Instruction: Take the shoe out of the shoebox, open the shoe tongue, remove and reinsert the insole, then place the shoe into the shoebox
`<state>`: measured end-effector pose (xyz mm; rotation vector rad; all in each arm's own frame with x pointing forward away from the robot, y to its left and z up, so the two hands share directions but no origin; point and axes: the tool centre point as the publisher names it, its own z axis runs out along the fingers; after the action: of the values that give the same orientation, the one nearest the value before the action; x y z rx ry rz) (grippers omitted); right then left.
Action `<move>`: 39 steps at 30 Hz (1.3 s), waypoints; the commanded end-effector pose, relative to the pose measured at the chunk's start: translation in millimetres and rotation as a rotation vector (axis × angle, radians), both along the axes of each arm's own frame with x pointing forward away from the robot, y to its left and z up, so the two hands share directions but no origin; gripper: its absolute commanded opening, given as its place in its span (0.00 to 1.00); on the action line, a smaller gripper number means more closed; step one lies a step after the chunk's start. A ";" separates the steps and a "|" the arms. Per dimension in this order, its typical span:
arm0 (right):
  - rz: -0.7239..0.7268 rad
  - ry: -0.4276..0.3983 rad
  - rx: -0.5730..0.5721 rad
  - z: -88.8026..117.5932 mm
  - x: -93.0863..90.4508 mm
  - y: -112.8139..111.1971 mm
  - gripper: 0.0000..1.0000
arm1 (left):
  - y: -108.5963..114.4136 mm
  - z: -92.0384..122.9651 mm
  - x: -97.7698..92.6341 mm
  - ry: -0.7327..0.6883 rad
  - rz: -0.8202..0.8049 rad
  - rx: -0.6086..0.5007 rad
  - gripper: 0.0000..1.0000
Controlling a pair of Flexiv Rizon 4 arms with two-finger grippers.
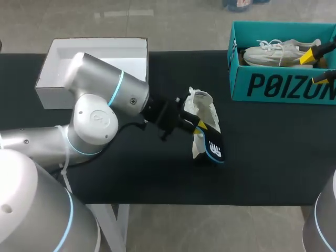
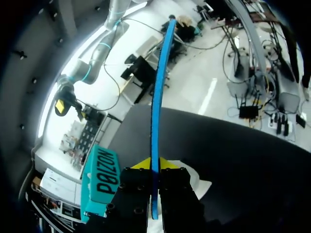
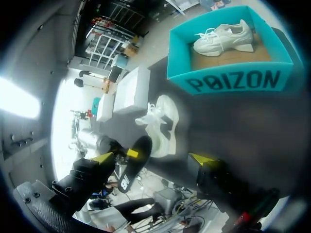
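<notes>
Judging by how things lie, you're roughly halfway. The shoe (image 1: 203, 107) is out of the box (image 1: 283, 86) and sits mid-table (image 1: 262, 157), well apart from it. The insole (image 1: 214, 149) is out of the shoe: your left gripper (image 1: 195, 125) pinches it by one end, fingers pressed on both faces, so it hangs just beside the shoe on the near side. In the left wrist view it runs edge-on straight ahead of the fingers. Whether the tongue is pulled open, the pictures don't show. Your right gripper (image 1: 315, 67) hovers by the box with its fingers spread, holding nothing. A second shoe (image 1: 275, 52) lies inside the box. What's left for you: slide the insole back in, then set the shoe into the box.
</notes>
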<state>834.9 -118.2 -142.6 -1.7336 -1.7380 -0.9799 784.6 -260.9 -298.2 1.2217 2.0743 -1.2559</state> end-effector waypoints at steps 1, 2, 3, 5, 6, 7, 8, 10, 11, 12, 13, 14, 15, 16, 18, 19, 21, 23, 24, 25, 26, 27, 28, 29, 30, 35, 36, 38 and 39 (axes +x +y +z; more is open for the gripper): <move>-0.001 0.002 -0.003 0.0 -0.4 -0.1 1.00 | -5.9 -9.8 5.6 0.001 -0.014 0.003 0.00; -0.001 0.002 -0.003 0.0 -0.4 -0.1 1.00 | -6.0 -12.6 6.4 -0.009 -0.018 0.008 0.00; -0.001 0.002 -0.003 0.0 -0.4 -0.1 1.00 | -5.9 -13.6 6.7 -0.012 -0.022 0.010 0.00; -0.001 0.002 -0.003 0.0 -0.4 -0.1 1.00 | -5.9 -16.4 8.5 -0.026 -0.020 0.012 0.00; -0.001 0.002 -0.003 0.0 -0.4 -0.1 1.00 | -6.0 -17.8 9.5 -0.033 -0.027 0.014 0.00; -0.001 0.002 -0.003 0.0 -0.4 -0.1 1.00 | -6.1 -19.3 10.7 -0.040 -0.025 0.018 0.00; -0.001 0.002 -0.003 0.0 -0.4 -0.1 1.00 | -6.4 -20.5 11.8 -0.050 -0.030 0.014 0.00; -0.001 0.002 -0.003 0.0 -0.4 -0.1 1.00 | -6.8 -23.6 14.5 -0.057 -0.034 0.014 0.00; -0.001 0.002 -0.003 0.0 -0.4 -0.1 1.00 | -6.9 -24.6 15.6 -0.055 -0.034 0.015 0.00; -0.001 0.002 -0.003 0.0 -0.4 -0.1 1.00 | -6.9 -25.4 16.5 -0.054 -0.034 0.015 0.00; -0.001 0.002 -0.003 0.0 -0.4 -0.1 1.00 | -7.0 -26.6 18.1 -0.054 -0.029 0.015 0.00; -0.001 0.002 -0.003 0.0 -0.4 -0.1 1.00 | -7.0 -27.4 19.1 -0.052 -0.029 0.014 0.00; -0.001 0.002 -0.003 0.0 -0.4 -0.1 1.00 | -7.1 -27.9 19.8 -0.051 -0.028 0.013 0.00; -0.001 0.002 -0.003 0.0 -0.4 -0.1 1.00 | -7.2 -28.3 20.3 -0.054 -0.029 0.008 0.00; -0.001 0.002 -0.003 0.0 -0.4 -0.1 1.00 | -8.3 -24.7 20.0 -0.058 -0.033 0.001 0.00; -0.001 0.002 -0.003 0.0 -0.4 -0.1 1.00 | -8.6 -22.7 19.3 -0.058 -0.034 -0.002 0.00; -0.001 0.002 -0.003 0.0 -0.4 -0.1 1.00 | -9.4 -16.8 17.1 -0.075 -0.040 -0.001 0.00; -0.001 0.002 -0.003 0.0 -0.4 -0.1 1.00 | -9.8 -10.6 14.0 -0.067 -0.053 -0.010 0.00; -0.001 0.002 -0.003 0.0 -0.4 -0.1 1.00 | -10.0 -9.0 13.2 -0.063 -0.057 -0.013 0.00; -0.001 0.002 -0.003 0.0 -0.4 -0.1 1.00 | -10.7 -6.2 11.6 -0.026 -0.061 -0.033 0.00; -0.001 0.002 -0.003 0.0 -0.4 -0.1 1.00 | -11.2 -5.0 10.8 -0.001 -0.059 -0.038 0.00; -0.001 0.002 -0.003 0.0 -0.4 -0.1 1.00 | -11.7 -4.7 10.6 0.037 -0.051 -0.035 0.00; -0.001 0.002 -0.003 0.0 -0.4 -0.1 1.00 | -12.2 -4.5 10.7 0.072 -0.052 -0.026 0.00; -0.001 0.002 -0.003 0.0 -0.4 -0.1 1.00 | -12.4 -4.6 10.8 0.087 -0.058 -0.019 0.00; -0.001 0.002 -0.003 0.0 -0.4 -0.1 1.00 | -12.7 -4.6 11.6 0.083 -0.059 -0.003 0.00; -0.001 0.002 -0.003 0.0 -0.4 -0.1 1.00 | -9.8 -7.1 16.7 0.088 -0.076 0.059 0.00; -0.001 0.002 -0.003 0.0 -0.4 -0.1 1.00 | -9.2 -7.6 17.5 0.086 -0.082 0.062 0.00; -0.001 0.002 -0.003 0.0 -0.4 -0.1 1.00 | -6.7 -8.6 18.7 0.094 -0.145 0.079 0.00; -0.001 0.002 -0.003 0.0 -0.4 -0.1 1.00 | -6.4 -8.8 19.0 0.089 -0.161 0.087 0.00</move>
<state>835.3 -118.4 -143.0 -1.7336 -1.7383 -0.9788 792.1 -268.5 -309.2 1.3386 2.1263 -1.3258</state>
